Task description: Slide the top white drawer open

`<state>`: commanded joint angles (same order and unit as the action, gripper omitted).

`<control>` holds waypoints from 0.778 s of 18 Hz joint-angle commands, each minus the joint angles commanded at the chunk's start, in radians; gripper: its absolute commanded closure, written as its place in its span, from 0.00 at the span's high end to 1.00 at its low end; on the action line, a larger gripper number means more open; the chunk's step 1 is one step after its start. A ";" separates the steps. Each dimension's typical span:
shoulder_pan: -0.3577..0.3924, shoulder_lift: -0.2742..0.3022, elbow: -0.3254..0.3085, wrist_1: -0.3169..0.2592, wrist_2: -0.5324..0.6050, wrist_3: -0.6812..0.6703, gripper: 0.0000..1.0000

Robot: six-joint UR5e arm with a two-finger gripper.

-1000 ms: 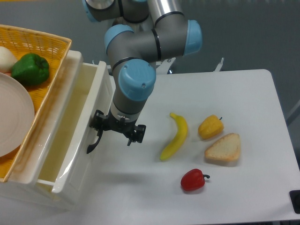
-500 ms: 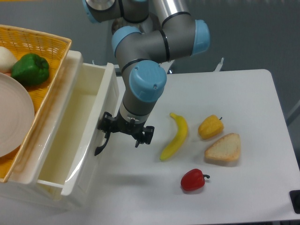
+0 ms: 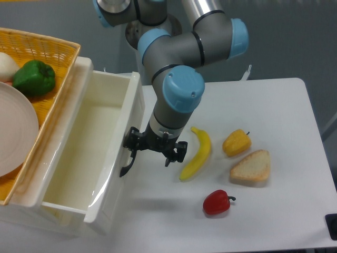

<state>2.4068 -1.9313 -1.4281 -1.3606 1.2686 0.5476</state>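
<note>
The grey and blue arm reaches down from twelve o'clock, its end effector (image 3: 156, 148) spread beside the black handle (image 3: 128, 162) of the top white drawer (image 3: 84, 158). The glossy drawer sits at nine o'clock, pulled well out, its inside bare. On the bench (image 3: 274, 105), at three o'clock, lie a banana (image 3: 197, 153), yellow pepper (image 3: 236, 143), bread (image 3: 251, 167) and red pepper (image 3: 217, 202).

White table (image 3: 274, 105) bears banana (image 3: 197, 153), yellow pepper (image 3: 236, 143), bread (image 3: 251, 167), red pepper (image 3: 217, 202).
</note>
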 joint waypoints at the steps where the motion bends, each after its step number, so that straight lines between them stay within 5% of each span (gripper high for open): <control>1: 0.005 -0.002 0.002 0.000 0.000 0.000 1.00; 14: 0.060 -0.026 0.034 0.000 0.002 0.043 1.00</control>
<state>2.4666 -1.9573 -1.3944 -1.3606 1.2701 0.5904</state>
